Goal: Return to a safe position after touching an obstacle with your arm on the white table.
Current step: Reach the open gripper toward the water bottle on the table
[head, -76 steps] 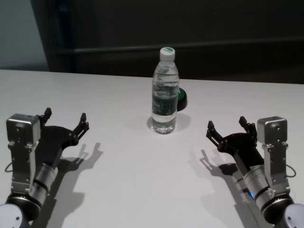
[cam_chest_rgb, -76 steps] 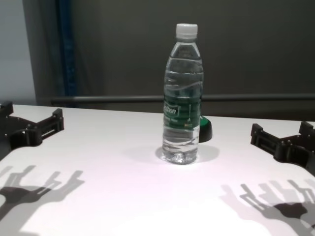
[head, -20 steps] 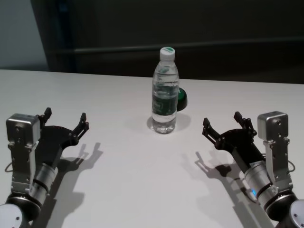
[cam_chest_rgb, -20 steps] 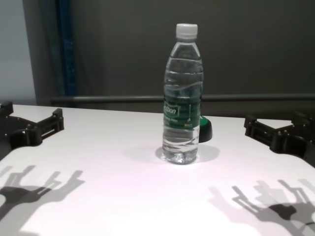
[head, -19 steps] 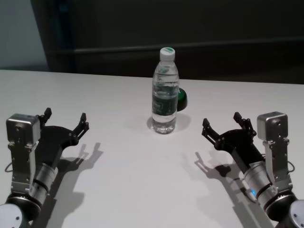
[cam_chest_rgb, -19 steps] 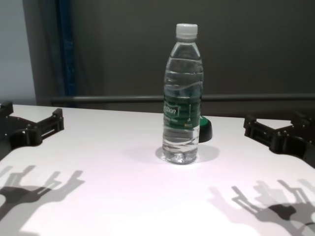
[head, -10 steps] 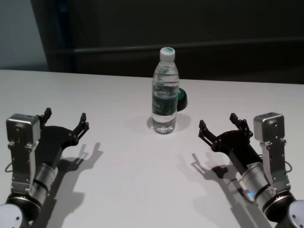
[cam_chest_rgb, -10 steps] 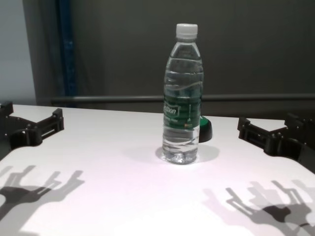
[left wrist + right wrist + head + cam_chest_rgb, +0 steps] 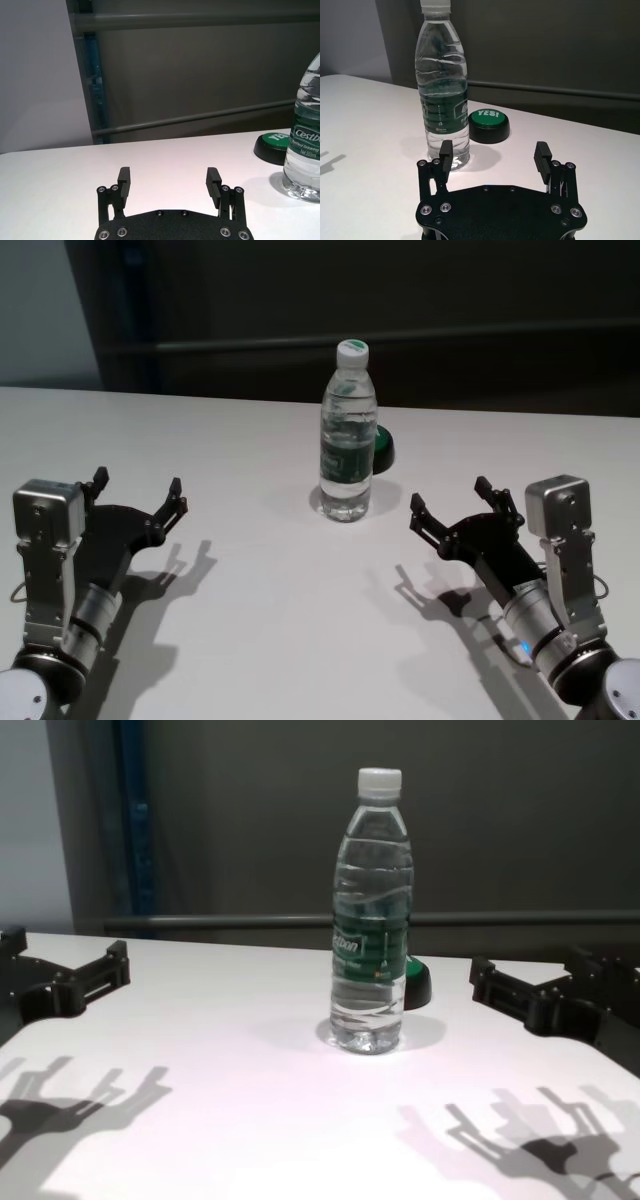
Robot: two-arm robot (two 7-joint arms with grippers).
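The obstacle, a clear water bottle point(image 9: 347, 440) with a white cap and green label, stands upright at the middle back of the white table point(image 9: 260, 630). It also shows in the chest view point(image 9: 372, 920) and both wrist views point(image 9: 442, 95) point(image 9: 305, 145). My right gripper point(image 9: 450, 494) point(image 9: 530, 968) point(image 9: 494, 150) hovers open just right of the bottle, a short gap from it, holding nothing. My left gripper point(image 9: 138, 480) point(image 9: 168, 175) point(image 9: 65, 948) is open and empty over the table's left side, far from the bottle.
A low black-and-green round button point(image 9: 383, 448) point(image 9: 490, 122) marked "YES!" sits right behind the bottle. A dark wall with a horizontal rail point(image 9: 250, 922) runs behind the table's far edge.
My right gripper has moved forward and left, closer to the bottle, still open. The bottle and the left arm have not moved.
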